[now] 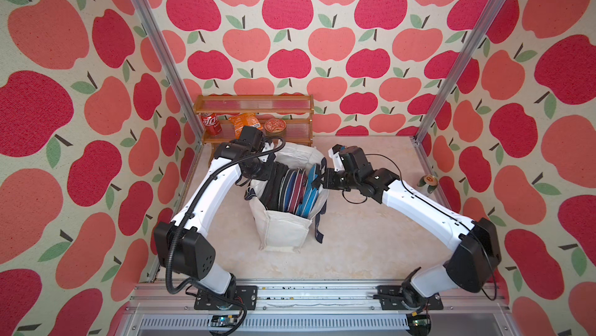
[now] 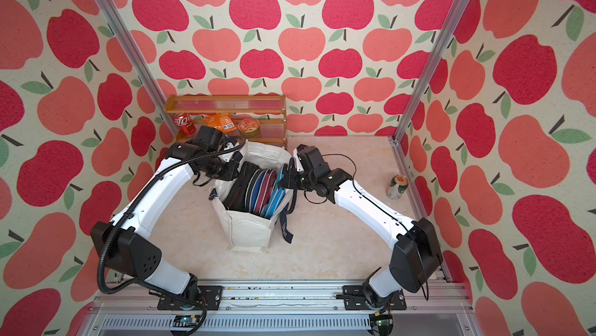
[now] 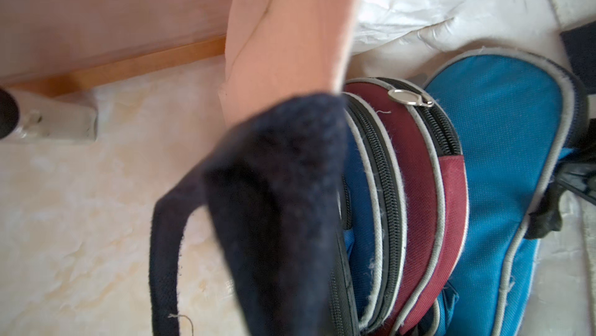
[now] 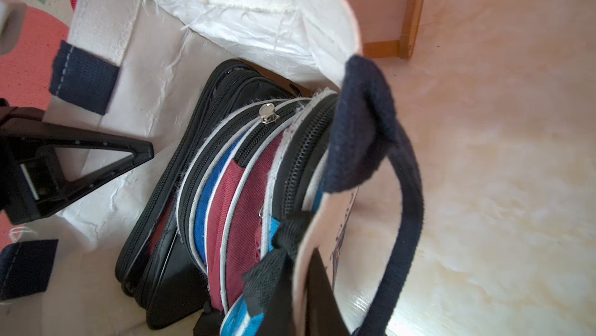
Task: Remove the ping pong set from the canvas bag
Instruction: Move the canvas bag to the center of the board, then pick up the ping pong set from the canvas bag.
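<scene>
In both top views we see the white canvas bag (image 1: 283,228) (image 2: 248,231) standing open in the middle of the beige marbled table (image 1: 354,237). The ping pong set (image 1: 295,189) (image 2: 261,189), a pack of zipped blue, maroon and black fabric paddle cases, stands on edge inside it. The left gripper (image 1: 273,173) (image 2: 238,173) is closed on the bag's left rim, and the right gripper (image 1: 317,180) (image 2: 283,180) is closed on its right rim. Behind the bag is a low wooden shelf (image 1: 254,105) with a red drink can (image 1: 211,123), an orange snack packet (image 1: 245,122) and a round tin (image 1: 275,125). A green can (image 1: 427,182) stands well apart at the right. In the left wrist view a navy fabric strap (image 3: 283,189) and the bag's wall fill the near part, and the ping pong set (image 3: 419,173) is just beside them. In the right wrist view a navy strap (image 4: 364,124) folds over the pinched rim, and the ping pong set (image 4: 232,189) leans against the white lining.
</scene>
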Controlling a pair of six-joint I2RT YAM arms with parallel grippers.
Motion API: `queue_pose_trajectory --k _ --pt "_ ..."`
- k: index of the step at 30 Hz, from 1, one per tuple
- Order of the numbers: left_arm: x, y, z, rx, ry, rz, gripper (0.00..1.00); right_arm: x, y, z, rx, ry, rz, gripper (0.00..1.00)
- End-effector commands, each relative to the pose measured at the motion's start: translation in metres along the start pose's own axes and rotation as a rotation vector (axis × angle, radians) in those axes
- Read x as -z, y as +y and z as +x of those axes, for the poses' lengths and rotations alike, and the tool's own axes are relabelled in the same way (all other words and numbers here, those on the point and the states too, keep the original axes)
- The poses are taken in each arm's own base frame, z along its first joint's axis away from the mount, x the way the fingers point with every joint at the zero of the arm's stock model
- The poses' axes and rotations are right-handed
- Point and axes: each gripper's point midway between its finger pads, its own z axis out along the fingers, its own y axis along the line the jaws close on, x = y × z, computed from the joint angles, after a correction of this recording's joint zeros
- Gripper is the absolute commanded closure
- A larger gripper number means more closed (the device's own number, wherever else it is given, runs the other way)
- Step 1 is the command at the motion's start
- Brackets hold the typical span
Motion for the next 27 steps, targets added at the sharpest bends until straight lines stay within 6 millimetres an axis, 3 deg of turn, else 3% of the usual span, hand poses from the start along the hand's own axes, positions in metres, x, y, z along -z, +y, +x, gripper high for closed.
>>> queue_pose_trajectory --k 1,3,6,8,12,16,21,27 --pt "0.029 -0.021 -0.029 0.007 -0.19 0.128 1.0 0.007 0.023 -0.03 0.099 -0.076 -0.036 1.0" --pt "0.028 -0.017 -0.029 0.023 -0.197 0.126 1.0 0.011 0.015 -0.038 0.138 -0.089 0.006 0.86" --pt "0.025 -0.016 -0.031 0.029 -0.21 0.128 1.0 0.024 0.0 -0.053 0.164 -0.132 0.056 0.53" --pt "0.023 -0.016 -0.034 0.037 -0.228 0.13 1.0 0.038 -0.009 -0.064 0.178 -0.175 0.099 0.4" --pt "0.026 -0.018 -0.046 0.024 -0.311 0.138 1.0 0.069 -0.012 -0.081 0.215 -0.258 0.164 0.35" --pt "0.036 -0.014 -0.054 0.004 -0.411 0.107 1.0 0.084 -0.001 -0.087 0.227 -0.289 0.151 0.35" --pt "0.056 -0.011 -0.061 -0.013 -0.461 0.042 1.0 0.081 0.022 -0.081 0.262 -0.256 0.124 0.35" --pt "0.06 -0.004 -0.062 -0.067 -0.455 -0.037 1.0 0.056 0.036 -0.06 0.242 -0.153 0.096 0.35"
